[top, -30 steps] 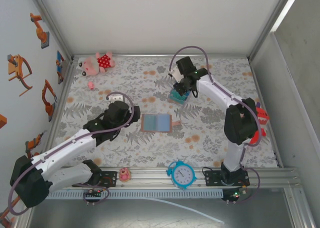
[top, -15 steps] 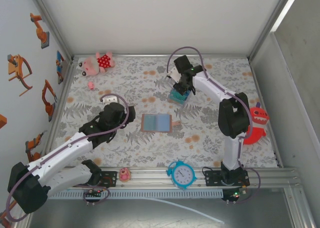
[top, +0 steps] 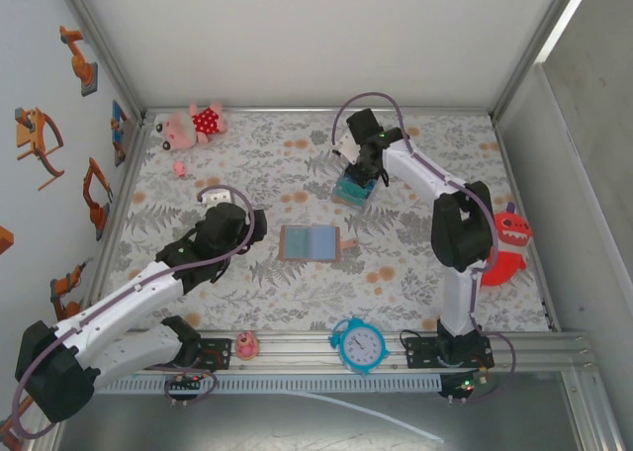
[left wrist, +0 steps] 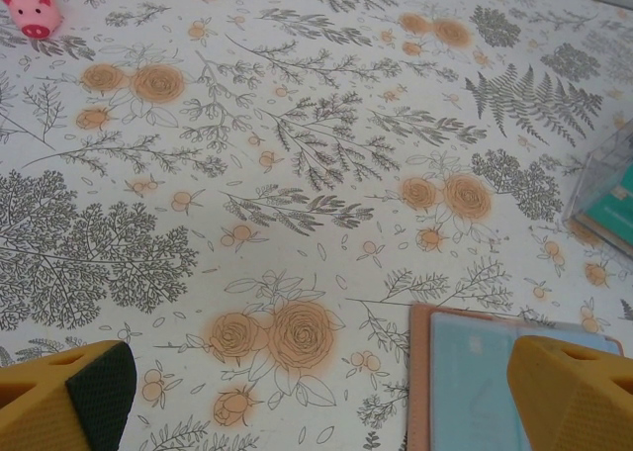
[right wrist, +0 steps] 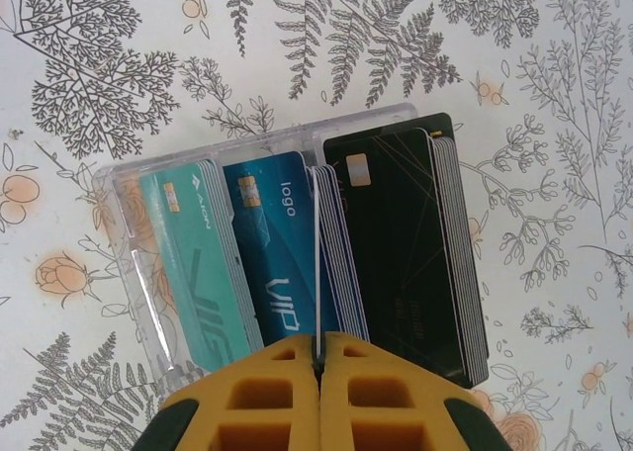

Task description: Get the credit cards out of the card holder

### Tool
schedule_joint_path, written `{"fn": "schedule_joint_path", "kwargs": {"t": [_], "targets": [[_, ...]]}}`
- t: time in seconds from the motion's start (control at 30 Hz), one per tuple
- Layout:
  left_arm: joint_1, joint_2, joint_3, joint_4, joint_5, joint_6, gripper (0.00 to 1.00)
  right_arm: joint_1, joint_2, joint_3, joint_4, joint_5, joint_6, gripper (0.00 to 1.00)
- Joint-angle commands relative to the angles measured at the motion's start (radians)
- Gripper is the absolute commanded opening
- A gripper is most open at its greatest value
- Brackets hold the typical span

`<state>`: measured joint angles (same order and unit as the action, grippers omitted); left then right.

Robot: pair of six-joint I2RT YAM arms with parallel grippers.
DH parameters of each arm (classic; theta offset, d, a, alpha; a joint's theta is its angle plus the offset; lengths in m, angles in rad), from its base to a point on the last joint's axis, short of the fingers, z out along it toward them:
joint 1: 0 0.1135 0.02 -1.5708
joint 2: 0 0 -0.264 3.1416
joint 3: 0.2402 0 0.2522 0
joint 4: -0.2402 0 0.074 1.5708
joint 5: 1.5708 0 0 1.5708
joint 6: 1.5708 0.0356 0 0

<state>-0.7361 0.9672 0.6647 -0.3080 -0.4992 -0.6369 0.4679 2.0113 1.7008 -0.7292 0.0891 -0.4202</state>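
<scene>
- Two arms are seen over the floral worktop (top: 415,263). The card holder (top: 310,242) is found lying open and flat near its middle, blue-grey inner pockets up, little tab on the 3 o'clock side.
- At 9 o'clock of the card holder, near it but apart, the left gripper (top: 255,224) is held well above the worktop with its yellow fingers (left wrist: 69,402) spread wide. Nothing is gripped between them.
- At 1 o'clock of the card holder, the right gripper (right wrist: 319,357) is poised over a clear box (right wrist: 129,233).
- Its fingers are pressed together, and a thin card (right wrist: 316,253) is seen edge-on, running straight into the seam between them: it is pinched there.
- Inside the box, three stacks are stood side by side in the right wrist view: teal cards (right wrist: 188,263) at 9 o'clock, blue cards (right wrist: 277,243) in the middle, black cards (right wrist: 396,243) at 3 o'clock. The pinched card is held over the blue stack.
- Off at 11 o'clock, a pink plush pig (top: 193,125) is left by the far edge. A blue clock (top: 358,345) is parked at 5 o'clock on the near rail, and a red monster toy (top: 506,248) at 3 o'clock.
</scene>
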Motion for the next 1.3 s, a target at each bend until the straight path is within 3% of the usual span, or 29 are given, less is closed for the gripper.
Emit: {"fn": "schedule_joint_path", "kwargs": {"t": [0.0,0.77,1.27], "targets": [[0.007,-0.005,-0.008,-0.014,-0.018,-0.012,0.97,-0.009,0.044,0.026,-0.053,-0.023,-0.009,0.0],[0.011,0.009,0.0,-0.018,-0.023,-0.008,0.97,-0.012,0.064,0.02,-0.067,-0.044,-0.017,0.0],[0.013,0.011,0.001,-0.014,-0.009,-0.001,0.97,-0.015,-0.018,-0.036,0.021,0.103,0.034,0.2]]}}
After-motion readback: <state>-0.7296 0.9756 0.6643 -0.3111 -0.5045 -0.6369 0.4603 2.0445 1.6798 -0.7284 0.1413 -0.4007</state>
